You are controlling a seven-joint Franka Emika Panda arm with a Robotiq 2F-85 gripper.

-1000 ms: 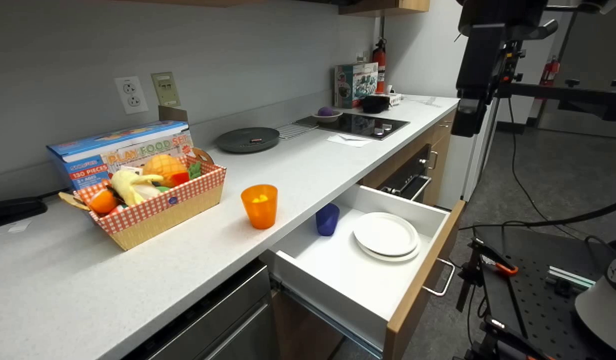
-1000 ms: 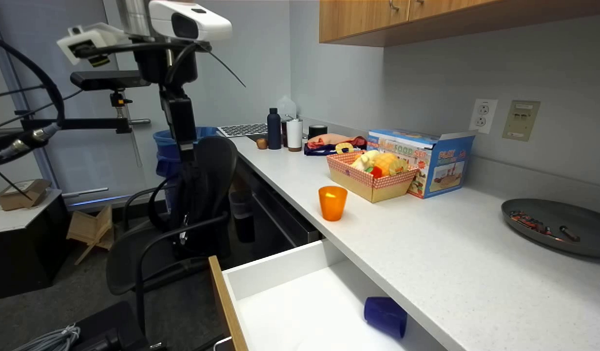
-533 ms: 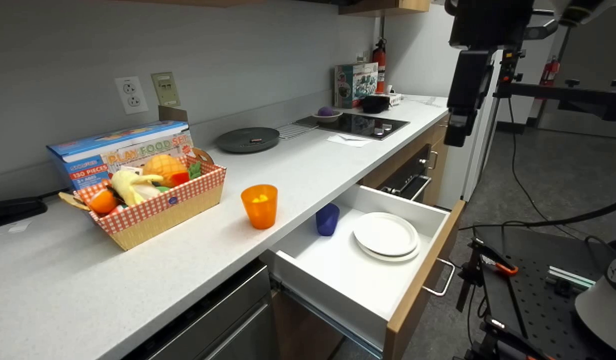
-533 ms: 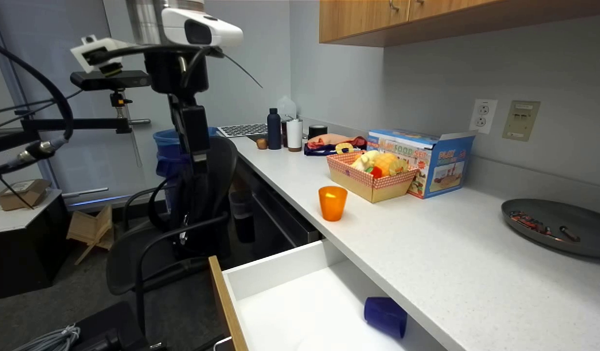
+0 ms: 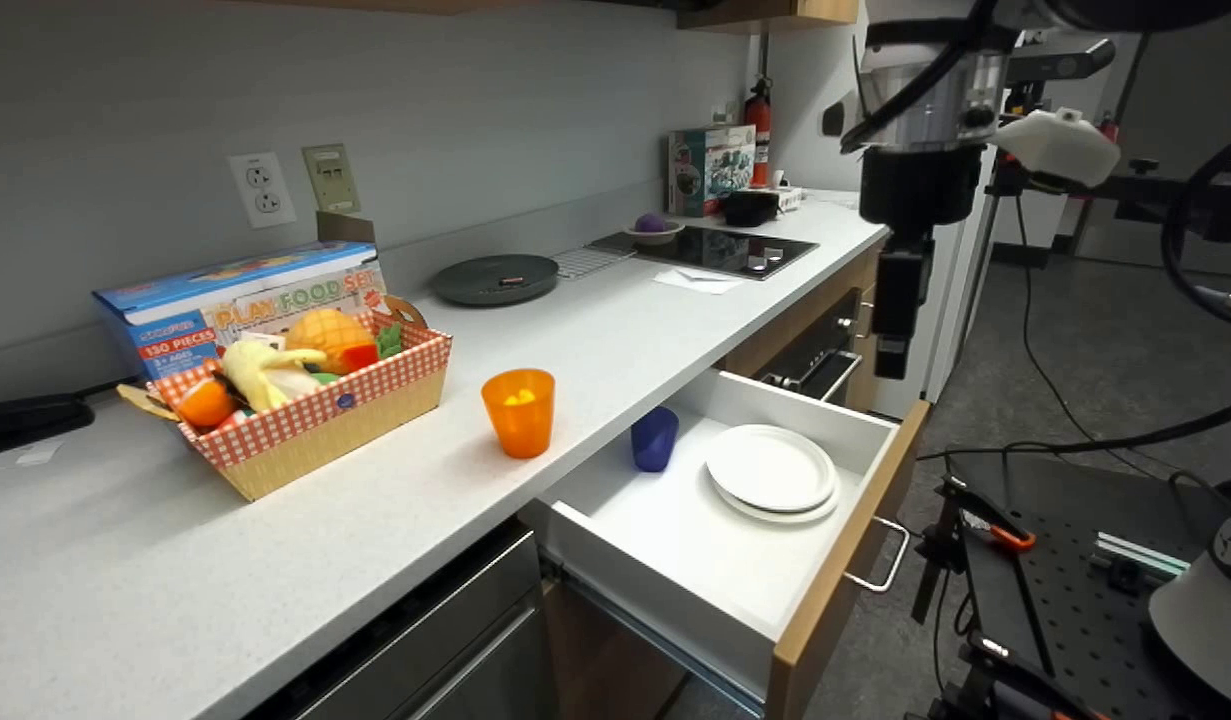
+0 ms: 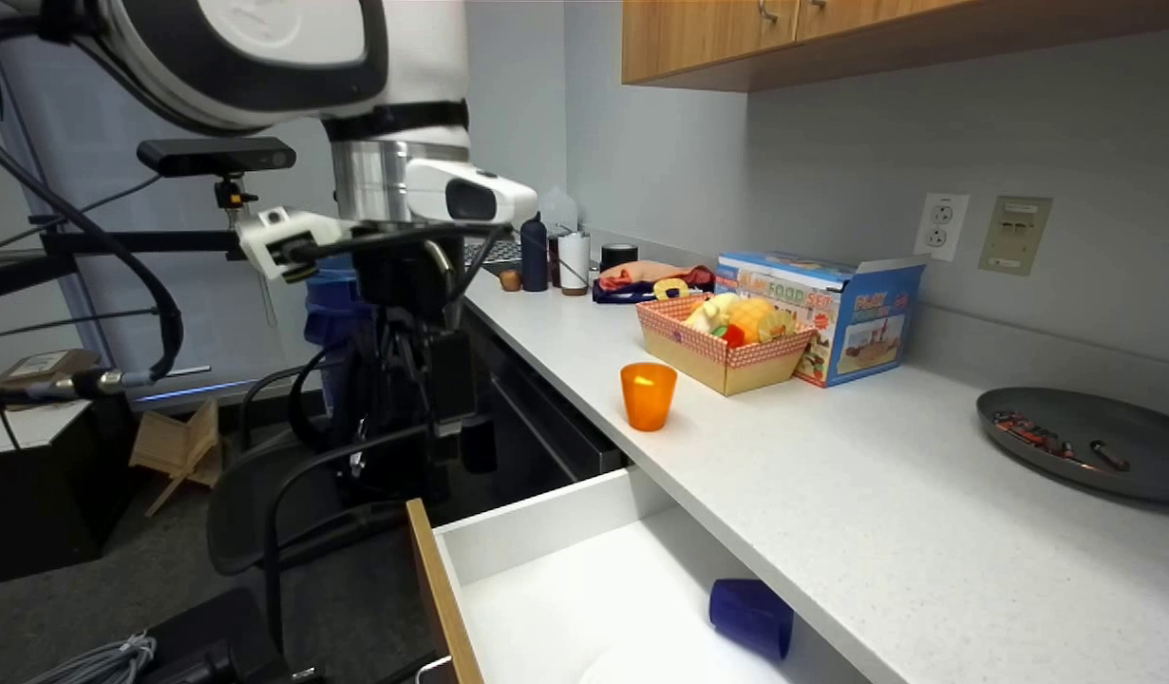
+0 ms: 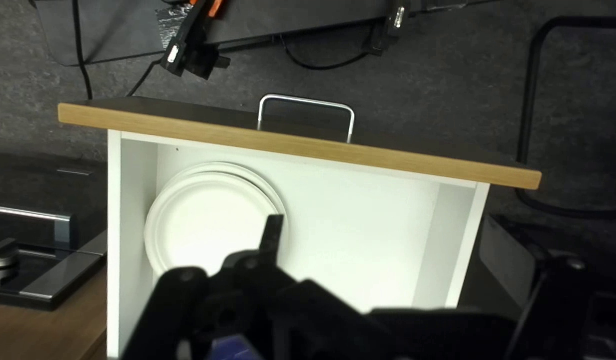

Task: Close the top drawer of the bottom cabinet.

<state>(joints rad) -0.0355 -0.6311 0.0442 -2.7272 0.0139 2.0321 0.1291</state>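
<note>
Wrist view, plates (image 7: pixel 210 220) in drawer (image 7: pixel 363 225), clamp (image 7: pixel 188 44) outside

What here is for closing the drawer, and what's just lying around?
For the job: gripper, top drawer, its silver handle, bottom cabinet.
Just lying about: orange cup, food basket, play-food box, dark dish; in the drawer, white plates, blue cup.

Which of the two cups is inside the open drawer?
The dark blue cup: it is in the top drawer, while the orange cup stands upright on the white counter.
</note>
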